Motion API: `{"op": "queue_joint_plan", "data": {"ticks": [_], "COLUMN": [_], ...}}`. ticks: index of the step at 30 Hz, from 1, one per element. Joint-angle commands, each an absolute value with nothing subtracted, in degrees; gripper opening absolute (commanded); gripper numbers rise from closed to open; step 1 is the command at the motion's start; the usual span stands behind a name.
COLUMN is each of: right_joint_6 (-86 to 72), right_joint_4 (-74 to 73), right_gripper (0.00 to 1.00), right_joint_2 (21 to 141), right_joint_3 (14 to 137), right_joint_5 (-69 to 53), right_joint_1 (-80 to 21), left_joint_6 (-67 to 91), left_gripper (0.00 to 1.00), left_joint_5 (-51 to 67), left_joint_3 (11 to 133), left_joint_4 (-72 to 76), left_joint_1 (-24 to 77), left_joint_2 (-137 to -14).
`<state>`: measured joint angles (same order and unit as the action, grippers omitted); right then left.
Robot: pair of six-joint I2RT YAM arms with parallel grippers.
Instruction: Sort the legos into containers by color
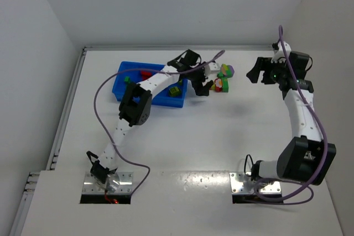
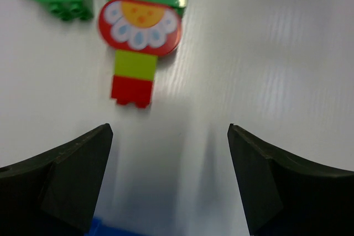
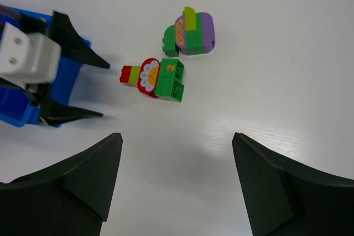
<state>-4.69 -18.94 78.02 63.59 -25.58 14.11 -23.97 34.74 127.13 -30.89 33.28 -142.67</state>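
The left claw (image 2: 168,131) fills the bottom of its wrist view, its dark fingers (image 2: 77,169) spread wide with nothing between them. It hangs just off the right end of the tray (image 1: 123,75), which sits by the counter's far edge, left of middle. The tray already holds a few loose bricks (image 1: 145,74) in red, green and yellow-green. Ahead of the claw, toward the right edge, lies the flower clump (image 2: 138,26), flat on the counter. It is a red brick, a yellow-green brick, a round flower piece and a green brick joined in a row. Its long axis runs straight away from the claw, red end nearest, so the fingers would close across its narrow width. The clump sits a little toward the claw's left finger rather than in the middle of the gap, so a small sideways shift probably comes before the reach forward. A purple clump (image 3: 191,34) lies just beyond it, nearer the far edge. The right claw (image 3: 177,136) is also spread and empty. It hovers toward the far right corner, facing both clumps but well apart from them, so the left arm is plainly the nearer. Being mixed in colour, the flower clump will likely need pulling apart before its bricks can be sorted.
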Motion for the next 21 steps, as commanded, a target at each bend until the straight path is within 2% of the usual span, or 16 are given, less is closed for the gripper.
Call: {"op": "queue_joint_plan", "data": {"ticks": [1,13,21], "right_joint_6": [-5.2,-8.8,-8.8], "right_joint_4": [-18.7,-18.7,-18.7], "right_gripper": [0.81,0.81,0.81], "right_joint_2": [75.0,73.2,72.1], "right_joint_3": [64.0,63.3,62.1], "right_joint_5": [-28.6,-30.2,-30.2], "right_joint_1": [15.6,18.7,19.2], "left_joint_6": [-28.0,-25.8,-25.8], "left_gripper": [0.92,0.93,0.94], "left_joint_5": [31.9,20.5,25.0], "left_joint_3": [129.8,132.3,133.0], "left_joint_4": [-27.9,-17.4,-11.9], "left_joint_1": [34.9,37.0,37.0], "left_joint_2": [-143.8,-149.5,-151.1]}}
